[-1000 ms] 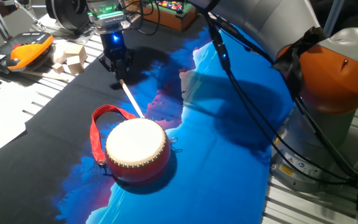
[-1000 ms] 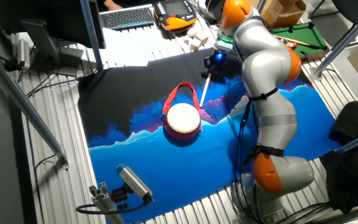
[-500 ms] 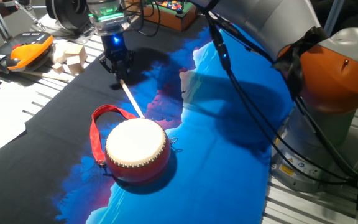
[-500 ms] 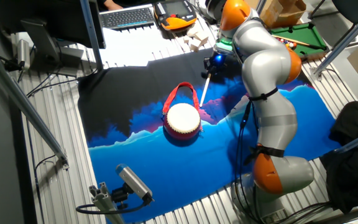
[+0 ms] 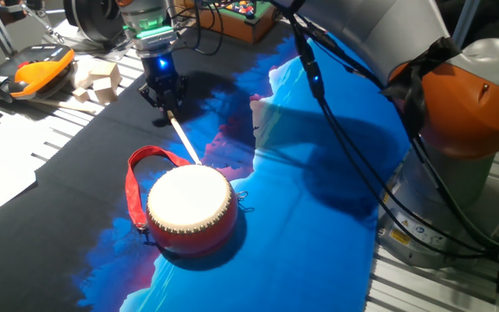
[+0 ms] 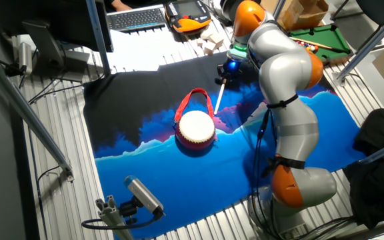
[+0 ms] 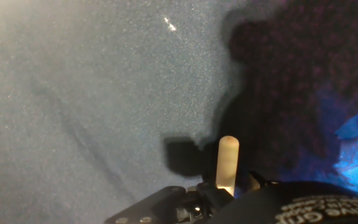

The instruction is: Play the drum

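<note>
The drum (image 5: 189, 204) stands upright on the blue and black cloth, red body and cream head, with its red strap (image 5: 137, 182) looped to the left; it also shows in the other fixed view (image 6: 196, 128). A thin white stick (image 5: 184, 139) slants from my gripper (image 5: 165, 104) down to the drum's far rim. My gripper (image 6: 223, 73) is behind the drum and part open around the stick's upper end. In the hand view the stick's rounded butt (image 7: 227, 160) pokes out above the fingers (image 7: 194, 199), over dark cloth. Whether the tip touches the head is unclear.
Wooden blocks (image 5: 93, 76) and an orange-black handset (image 5: 29, 74) lie left of the gripper, off the cloth. A small pool-table toy (image 6: 319, 37) sits at the back. The arm's base (image 5: 462, 130) and cables (image 5: 353, 130) fill the right side. A keyboard (image 6: 139, 17) lies far behind.
My gripper has hardly moved, with the stick still in it. The drum has not moved.
</note>
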